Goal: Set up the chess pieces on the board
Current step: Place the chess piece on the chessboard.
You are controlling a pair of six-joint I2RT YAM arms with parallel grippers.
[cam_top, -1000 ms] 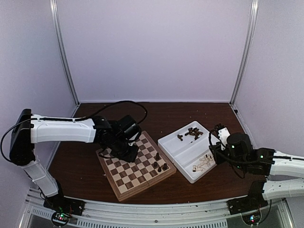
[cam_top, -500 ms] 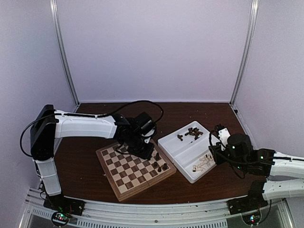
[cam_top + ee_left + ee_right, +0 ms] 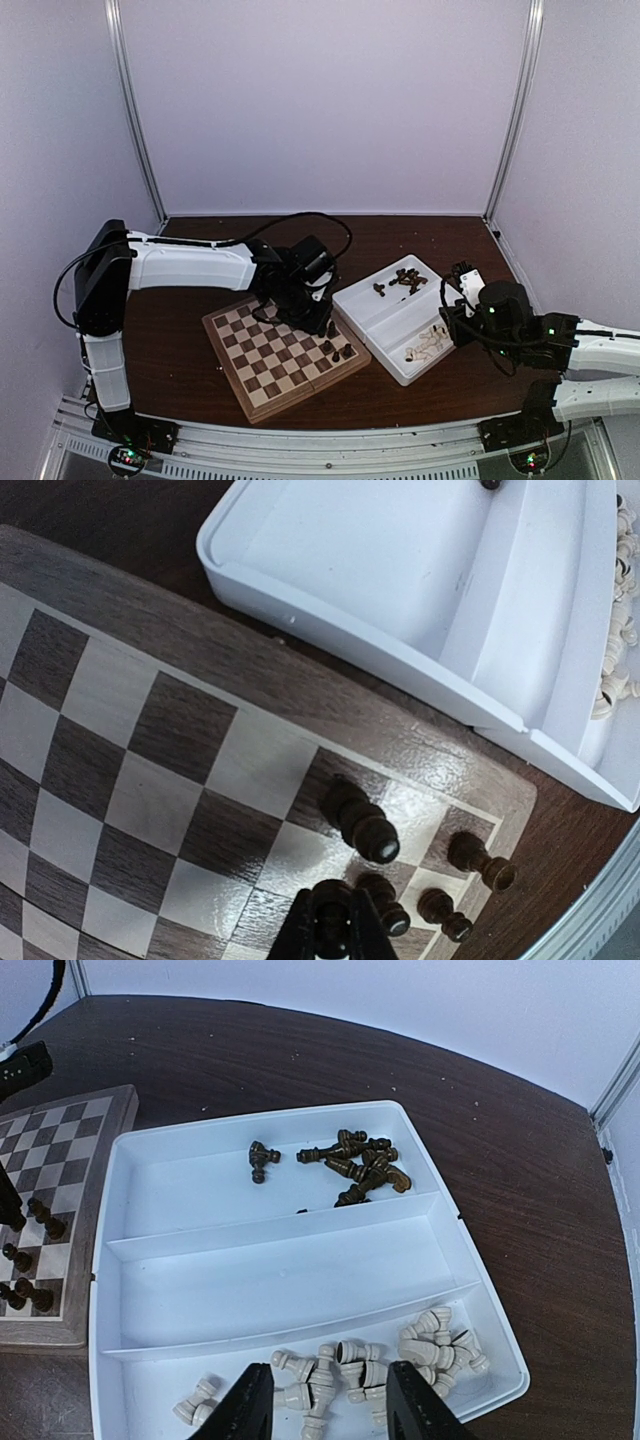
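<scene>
The board lies left of centre, with a few dark chess pieces standing near its right corner. My left gripper hangs over that corner. In the left wrist view, the left gripper is shut on a dark chess piece, beside a tall dark piece and three smaller ones. My right gripper stands open above the cream pieces in the tray's near compartment, holding nothing. More dark pieces lie heaped in the tray's far compartment.
The white tray sits right beside the board's right edge; its wall nearly touches the board border. The tray's middle compartment holds nothing. Purple walls close in the dark table on three sides.
My left arm has moved a short way right over the board, towards its right corner, with the jaws shut. The right arm has stayed where it was.
</scene>
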